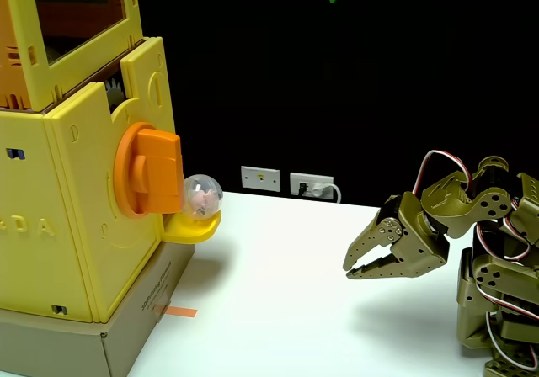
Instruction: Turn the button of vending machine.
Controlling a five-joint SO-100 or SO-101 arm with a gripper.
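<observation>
1. Your tool [354, 269] sits at the right of the fixed view, low over the white desk [278, 310], tips pointing left toward the machine.
2. Tool state: the two fingers are almost together at the tips, only a thin gap between them, and nothing is held.
3. The olive-green arm [488, 251] is folded up at the right edge, with red, white and black wires looping over its joints.
4. The vending machine [76, 209] fills the left side: a pale-yellow box with an orange-tinted window panel up top and embossed letters on its near face.
5. It stands on a grey cardboard base [126, 326], with a small orange strip of tape [178, 312] mostly on the desk beside it.
6. The button [150, 179] you care about is on the machine's right-facing side, about mid-height: an orange disc with a thick flat bar that stands upright.
7. The tool is well apart from the button, with bare desk between them, and it sits lower than the button.
8. Just below and right of the button there's a small yellow tray [192, 225] with a clear capsule [202, 196] resting in it, something pinkish inside.
9. The back wall is black; two white wall sockets [286, 181] sit at desk level, the right one with a plug and white cable.
</observation>
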